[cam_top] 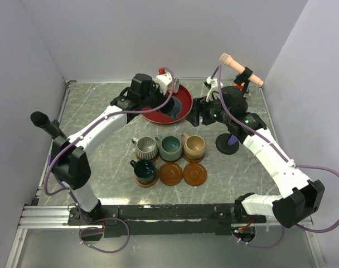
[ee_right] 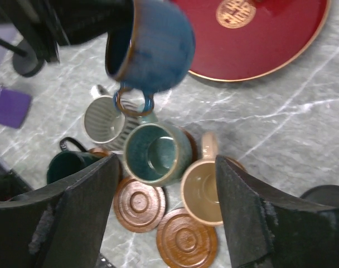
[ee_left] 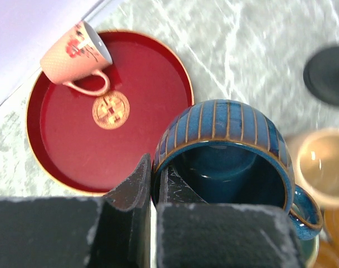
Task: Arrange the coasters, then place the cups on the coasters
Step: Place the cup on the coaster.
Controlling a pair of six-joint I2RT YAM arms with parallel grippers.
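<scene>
Cup number five is in the air! The left gripper [ee_left: 154, 180] has its fingers clamped on the rim wall of the dark blue cup [ee_left: 225, 139], one finger inside the bowl and one outside. The cup hangs tipped above the near side of the red plate [ee_left: 63, 151], which sits toward the far edge of the tabletop [cam_top: 111, 178]. The coasters look laid out, so this reads as the carry stage of the cup-placing. In the middle of the tabletop the grey ribbed cup [cam_top: 145, 147], teal cup [cam_top: 170, 146] and beige cup [cam_top: 194, 146] fill the far row, each on a coaster. The dark green cup [cam_top: 143, 169] takes the left end of the near row. That leaves two bare: the middle coaster [cam_top: 170, 173] and the right-hand coaster [cam_top: 194, 173], just beside each other. The next move, I'd say, is to bring the blue cup toward the near edge, high enough to clear the teal cup. Then close the right gripper on it in the air, and only then let go with the left. That pinch sits off-centre on the rim, so the cup could swing or hang crooked. The right gripper [ee_right: 164, 215] hovers over the cluster, jaws wide apart with nothing between them and the blue cup well clear of its fingers. The pink cup [ee_left: 74, 53] lies on its side at the plate's rim, away from the cluster.
</scene>
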